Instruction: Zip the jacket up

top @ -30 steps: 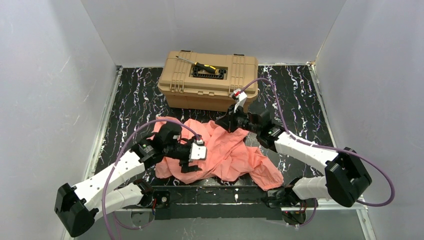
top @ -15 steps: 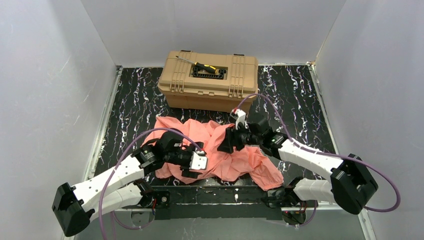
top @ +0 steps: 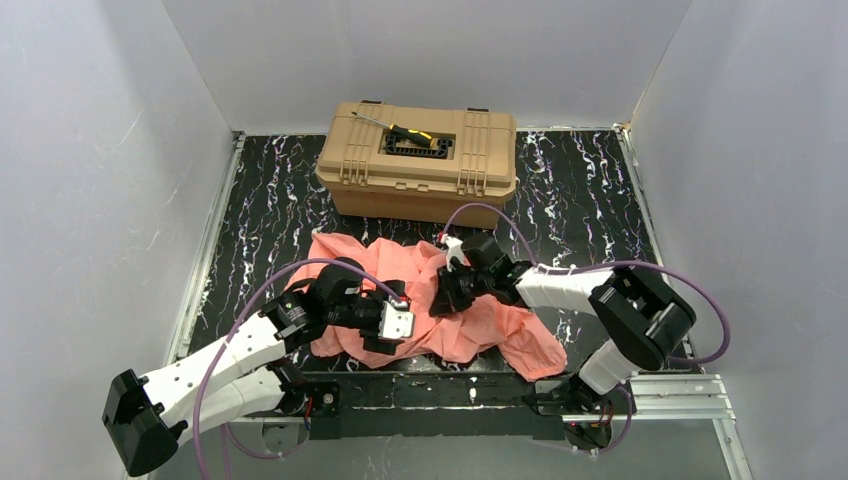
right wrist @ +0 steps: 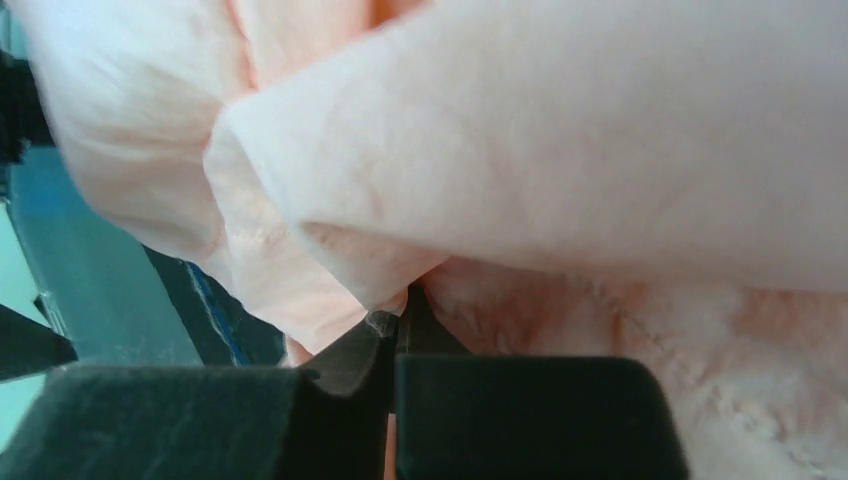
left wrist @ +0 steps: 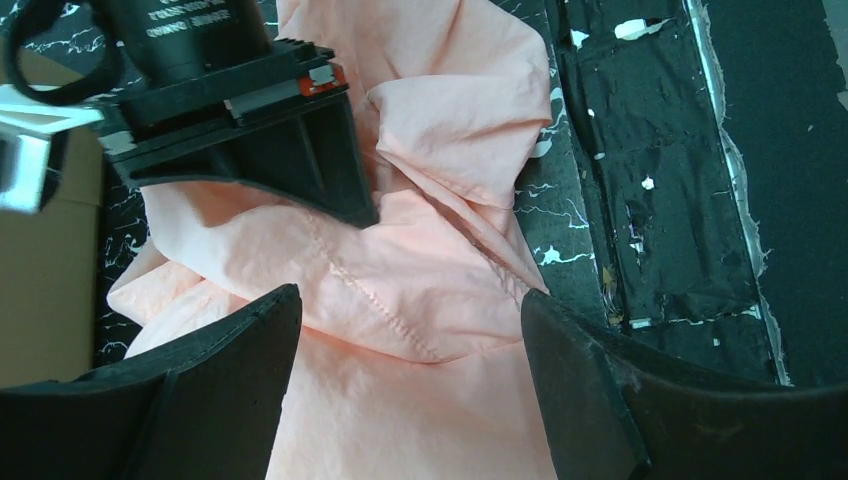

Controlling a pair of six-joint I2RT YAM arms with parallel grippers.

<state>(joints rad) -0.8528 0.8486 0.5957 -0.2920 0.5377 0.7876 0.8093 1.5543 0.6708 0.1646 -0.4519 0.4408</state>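
The salmon-pink jacket lies crumpled on the black marbled table, in front of the arms. My left gripper is open and hovers low over the jacket's left part. In the left wrist view its fingers stand wide apart over a stitched seam of the jacket, holding nothing. My right gripper is shut on a fold of jacket fabric near the middle. In the right wrist view the closed tips pinch the fold of the jacket. The right gripper also shows in the left wrist view. I see no zipper.
A tan toolbox stands at the back with a screwdriver on its lid. White walls close in the left, right and back. A black taped strip runs along the table's near edge. Purple cables loop over both arms.
My right gripper has moved from just in front of the toolbox toward the near edge, folding the jacket's far right part over its middle. My left gripper has hardly moved.
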